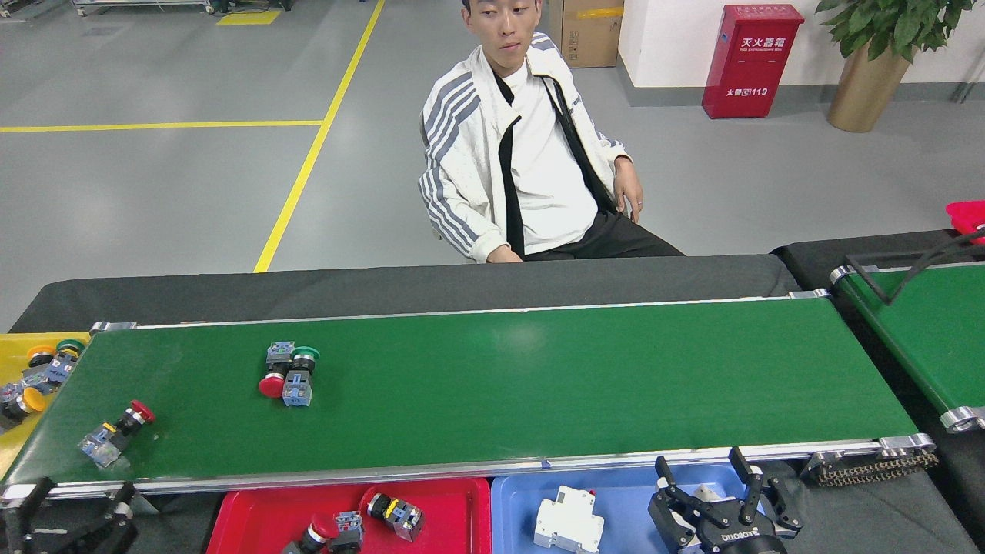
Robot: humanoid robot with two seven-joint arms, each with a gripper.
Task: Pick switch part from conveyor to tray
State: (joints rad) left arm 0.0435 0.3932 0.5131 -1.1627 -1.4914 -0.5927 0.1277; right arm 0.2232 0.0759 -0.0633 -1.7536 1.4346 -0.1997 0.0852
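Switch parts: one (114,436) near the conveyor's (539,377) left end; a pair (287,373) further right.
Left gripper (73,523): low left, state unclear.
Right gripper (719,500): released, over blue tray (631,508).
Red tray (262,515): holds switches.
Person (523,154): seated behind the table (385,285).

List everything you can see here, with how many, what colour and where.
conveyor: one, dark green, centre
second belt: one, green, right edge
switch parts on conveyor: three; red-capped one near left end, red and green pair side by side
red tray: one, front, holds switch parts
blue tray: one, front, holds white breaker
yellow tray: one, left, holds switch parts
person: one, white jacket, behind conveyor
fire box: one, red, back
plant: one, gold pot, back right
left hand: black, bottom left
right hand: black, open, over blue tray
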